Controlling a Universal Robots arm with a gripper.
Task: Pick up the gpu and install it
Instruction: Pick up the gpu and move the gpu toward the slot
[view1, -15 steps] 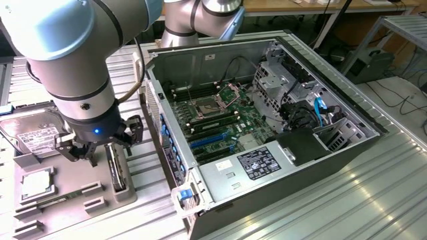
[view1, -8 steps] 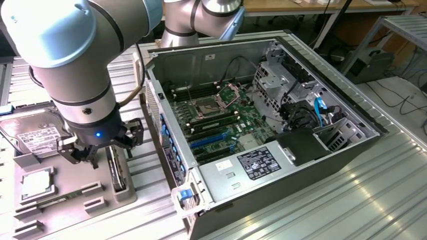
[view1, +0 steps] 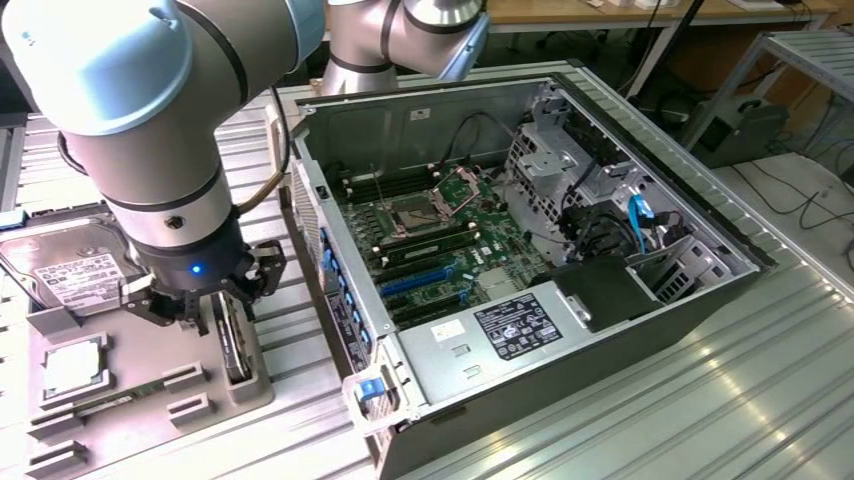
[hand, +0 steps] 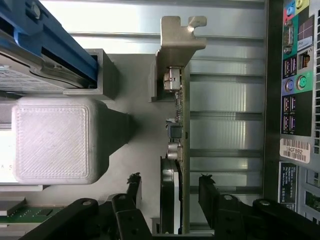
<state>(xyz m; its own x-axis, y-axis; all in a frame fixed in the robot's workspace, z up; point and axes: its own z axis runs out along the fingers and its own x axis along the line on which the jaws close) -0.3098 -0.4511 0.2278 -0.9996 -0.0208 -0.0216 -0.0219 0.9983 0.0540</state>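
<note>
The pincer (hand: 169, 180) stands apart, straddling the gpu (hand: 184, 115), which stands on edge between its fingers with a gap on either side.

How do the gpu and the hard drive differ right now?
The gpu stands on edge, thin and dark; the hard drive also stands on edge, silver, white label on its side. The open fingers straddle the gpu; the hard drive sits apart from them. Both sit beside the computer case.

gpu (hand: 183, 120) end behind gripper (hand: 169, 178)
</note>
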